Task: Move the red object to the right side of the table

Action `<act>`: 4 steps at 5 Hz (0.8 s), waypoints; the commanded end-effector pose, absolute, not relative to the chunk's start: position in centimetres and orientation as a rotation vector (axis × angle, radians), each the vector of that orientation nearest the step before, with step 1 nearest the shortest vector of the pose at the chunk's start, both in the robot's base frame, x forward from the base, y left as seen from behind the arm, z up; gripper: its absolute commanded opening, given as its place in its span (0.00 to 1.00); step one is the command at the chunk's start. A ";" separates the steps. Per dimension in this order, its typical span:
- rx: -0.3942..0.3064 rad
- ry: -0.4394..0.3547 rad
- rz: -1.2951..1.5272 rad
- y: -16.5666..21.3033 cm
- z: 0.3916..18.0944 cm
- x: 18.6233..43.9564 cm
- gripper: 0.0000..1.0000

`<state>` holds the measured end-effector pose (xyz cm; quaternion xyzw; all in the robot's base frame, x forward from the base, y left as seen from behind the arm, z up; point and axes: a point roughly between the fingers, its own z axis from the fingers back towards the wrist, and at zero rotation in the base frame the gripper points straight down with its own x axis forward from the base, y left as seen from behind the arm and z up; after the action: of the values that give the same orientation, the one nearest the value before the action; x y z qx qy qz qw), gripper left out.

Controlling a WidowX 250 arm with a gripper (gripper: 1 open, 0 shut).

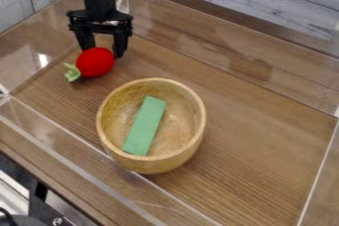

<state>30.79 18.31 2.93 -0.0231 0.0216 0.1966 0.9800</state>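
The red object [94, 62] lies on the table [252, 91] toward its back left, a small rounded toy fruit with a light green leafy stem poking out to its left. It rests on the bare wood and is not inside any container. Directly above and just behind it hangs the hand [102, 45], pointing straight down with its dark fingers [122, 42] spread wide and gripping nothing; the fingertips sit at about the level of the fruit's top, and whether they touch it cannot be told from this view.

Near the fruit, toward the front and to the right, stands a round wooden bowl [188, 146]. A flat green block [146, 124] lies inside it, set diagonally across the bottom, and it is the only thing in the bowl. The bowl and the fruit are apart, with a strip of bare wood between them.

Low clear acrylic walls [314, 185] border the tabletop on all sides. The fruit is near the left wall, with a narrow strip of wood between them. To the right of the bowl and the hand, the wood runs open and bare as far as the right wall, and the back of the table is also free along the rear wall.
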 end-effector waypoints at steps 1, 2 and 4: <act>-0.038 0.003 0.432 19.0 4.0 31.1 1.00; -0.046 0.010 0.400 19.7 4.2 30.9 1.00; -0.056 0.022 0.451 20.1 4.6 30.9 0.00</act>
<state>30.09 19.36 2.79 -0.0397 0.0386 0.2211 0.9737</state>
